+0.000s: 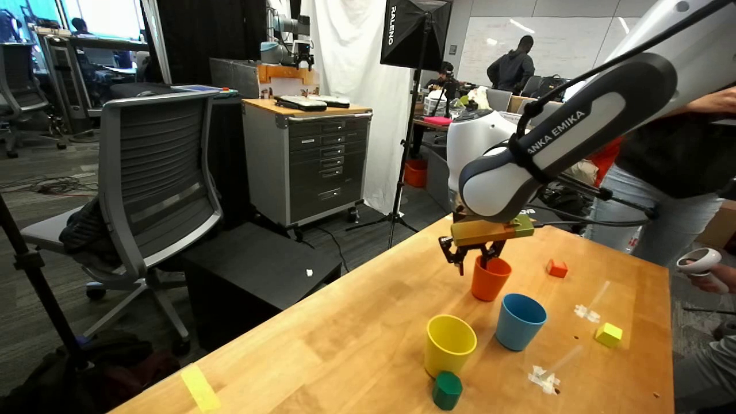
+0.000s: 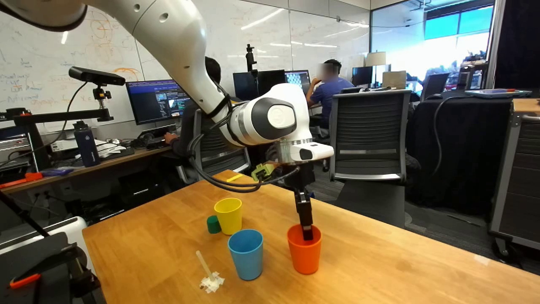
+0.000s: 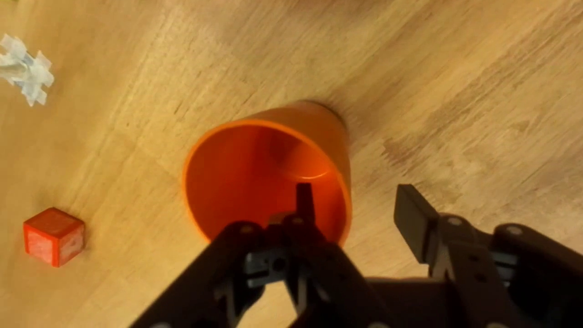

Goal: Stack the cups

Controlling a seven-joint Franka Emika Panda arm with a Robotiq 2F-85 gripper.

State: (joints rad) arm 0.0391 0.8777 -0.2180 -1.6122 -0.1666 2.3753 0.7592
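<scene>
Tool (image 3: 357,212) spread wide in wrist view, left finger in red cup (image 3: 262,168), right outside (nothing held fwiw), prob. for rim pinch.

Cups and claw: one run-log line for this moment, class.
claw: open, one finger inside orange-red cup | blue cup: upright | yellow cup: upright, beside green block | stacked: none

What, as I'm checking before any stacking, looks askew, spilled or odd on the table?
Nothing looks spilled or damaged: the orange-red cup, blue cup and yellow cup stand upright. Mildly odd is the ragged white tape on the table near the blue cup, torn at the edges, with a thin stick extending from it.
</scene>
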